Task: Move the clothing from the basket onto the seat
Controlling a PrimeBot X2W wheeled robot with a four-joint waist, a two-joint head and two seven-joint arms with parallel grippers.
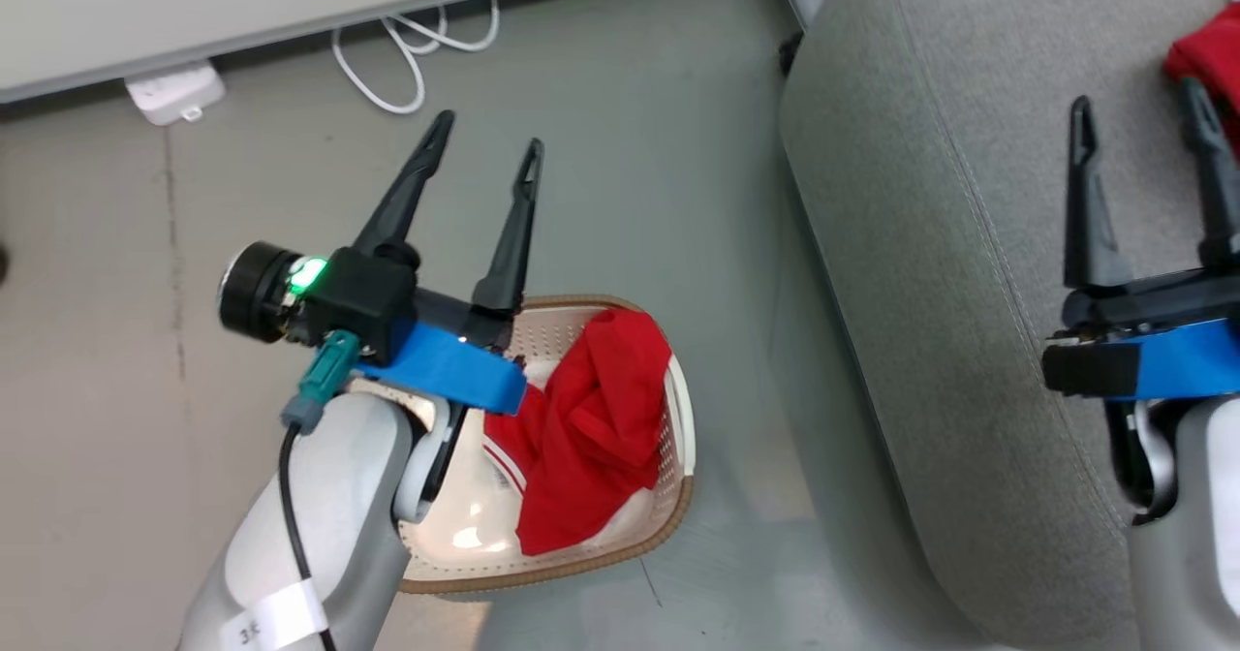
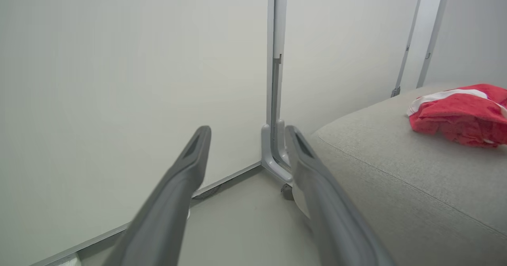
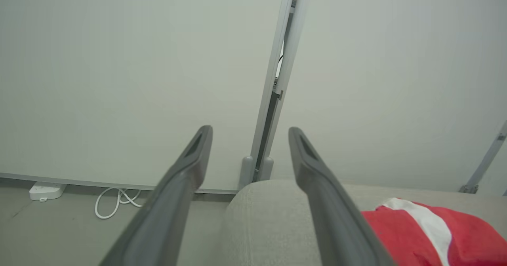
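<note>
- Hovering beyond the cream perforated plastic basket (image 1: 683, 409), the left gripper (image 1: 489, 133) is spread, empty.
- The right gripper (image 1: 1135, 97) hangs spread above the grey fabric sofa seat (image 1: 920, 244).
- A red white-striped garment (image 1: 591, 418) lies in the basket, another garment (image 2: 459, 111) on the seat.

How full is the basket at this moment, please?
Partly filled: crumpled red clothing lies inside the basket, with bare cream bottom showing beside it. How many garments there are, I cannot tell.

The left forearm (image 1: 329, 496) hides the basket's (image 1: 684, 418) lower-left part; at the upper right edge, the clothing (image 1: 1206, 50) on the seat (image 1: 930, 244) is cut off.
</note>
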